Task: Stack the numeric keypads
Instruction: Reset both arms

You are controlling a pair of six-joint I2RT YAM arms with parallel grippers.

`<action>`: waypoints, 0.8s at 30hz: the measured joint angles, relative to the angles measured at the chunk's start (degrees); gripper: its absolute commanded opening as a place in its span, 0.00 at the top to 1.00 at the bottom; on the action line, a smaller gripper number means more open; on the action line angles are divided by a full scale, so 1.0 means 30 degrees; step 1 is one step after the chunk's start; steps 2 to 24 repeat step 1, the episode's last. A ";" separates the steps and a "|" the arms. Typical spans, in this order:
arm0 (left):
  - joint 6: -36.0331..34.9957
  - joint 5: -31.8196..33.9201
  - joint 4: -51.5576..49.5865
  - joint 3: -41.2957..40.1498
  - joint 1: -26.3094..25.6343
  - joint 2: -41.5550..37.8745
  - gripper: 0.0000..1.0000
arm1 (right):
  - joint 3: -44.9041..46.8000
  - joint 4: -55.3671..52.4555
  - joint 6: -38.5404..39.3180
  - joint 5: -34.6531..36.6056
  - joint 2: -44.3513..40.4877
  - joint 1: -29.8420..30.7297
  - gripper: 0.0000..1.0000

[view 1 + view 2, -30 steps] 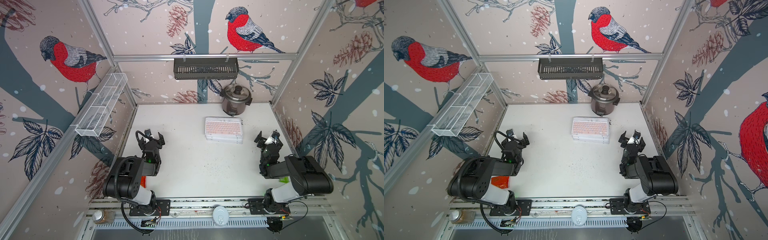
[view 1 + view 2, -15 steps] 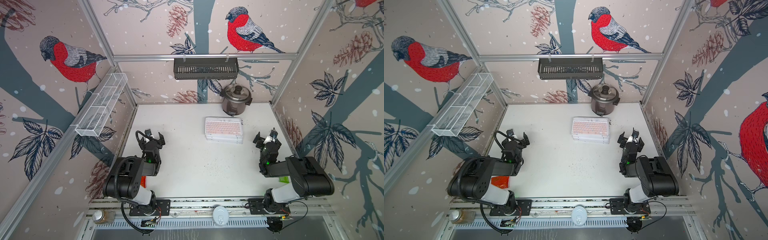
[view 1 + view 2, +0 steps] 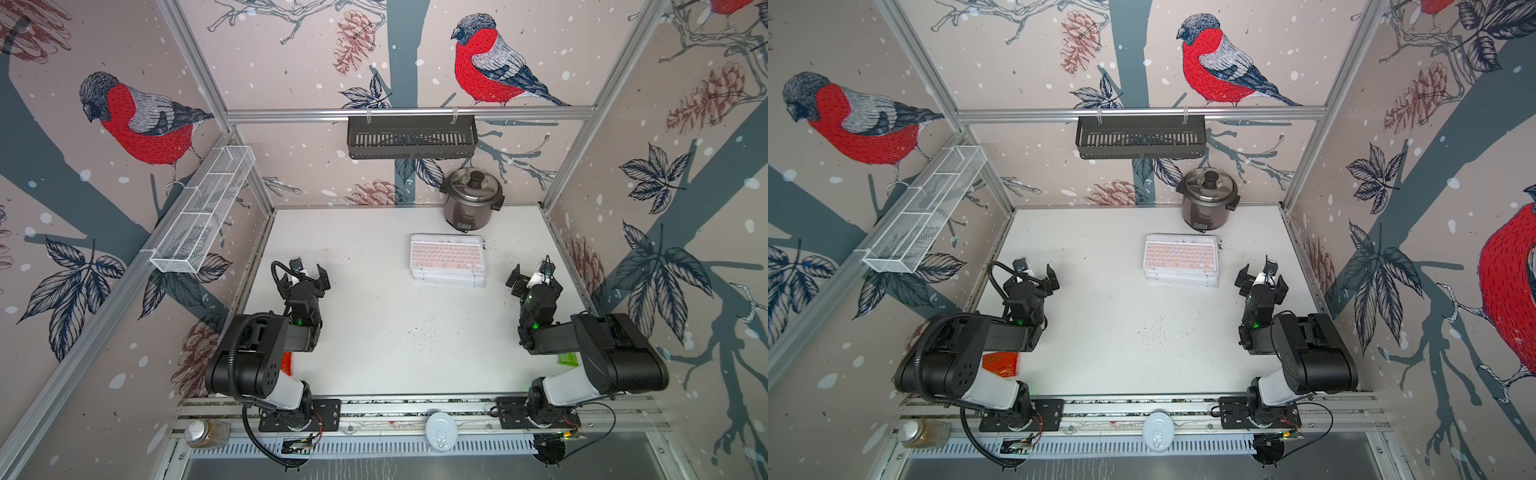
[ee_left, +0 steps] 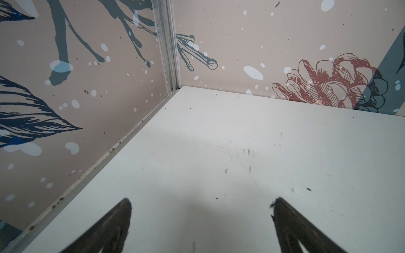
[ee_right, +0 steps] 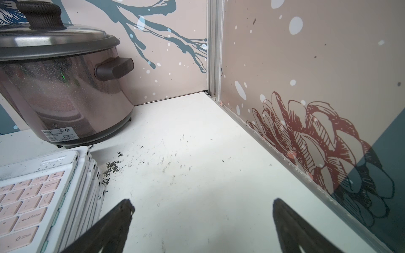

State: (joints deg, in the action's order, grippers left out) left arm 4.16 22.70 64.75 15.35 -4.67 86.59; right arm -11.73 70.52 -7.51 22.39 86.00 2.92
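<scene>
The numeric keypads (image 3: 448, 257) lie in one stack at the back right of the white table, in both top views (image 3: 1181, 257). The top one has pink keys in a white frame, and the edges of several white frames fan out below it (image 5: 32, 197). My right gripper (image 3: 534, 280) hovers just right of the stack, open and empty (image 5: 201, 202), its jaws wide over bare table. My left gripper (image 3: 303, 278) is far off by the left wall, open and empty (image 4: 201, 201).
A rice cooker (image 3: 471, 199) stands behind the stack, near the back wall. A black rack (image 3: 411, 137) and a white wire basket (image 3: 203, 212) hang on the walls. A red packet (image 3: 1000, 363) lies under the left arm, a green one (image 3: 568, 358) under the right.
The right gripper has shifted very slightly beside the stack and stays open. The left arm and the stack have not moved.
</scene>
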 measured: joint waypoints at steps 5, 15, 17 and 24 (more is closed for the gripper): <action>0.0000 0.0000 0.0007 0.0000 0.0000 0.0000 0.00 | 0.0000 0.0000 0.0000 0.0000 0.0000 0.0000 0.00; 0.0000 0.0000 0.0007 0.0000 0.0000 0.0000 0.00 | 0.0000 0.0000 0.0000 0.0000 0.0000 0.0000 0.00; 0.0000 0.0000 0.0007 0.0000 0.0000 0.0000 0.00 | 0.0000 0.0000 0.0000 0.0000 0.0000 0.0000 0.00; 0.0000 0.0000 0.0007 0.0000 0.0000 0.0000 0.00 | 0.0000 0.0000 0.0000 0.0000 0.0000 0.0000 0.00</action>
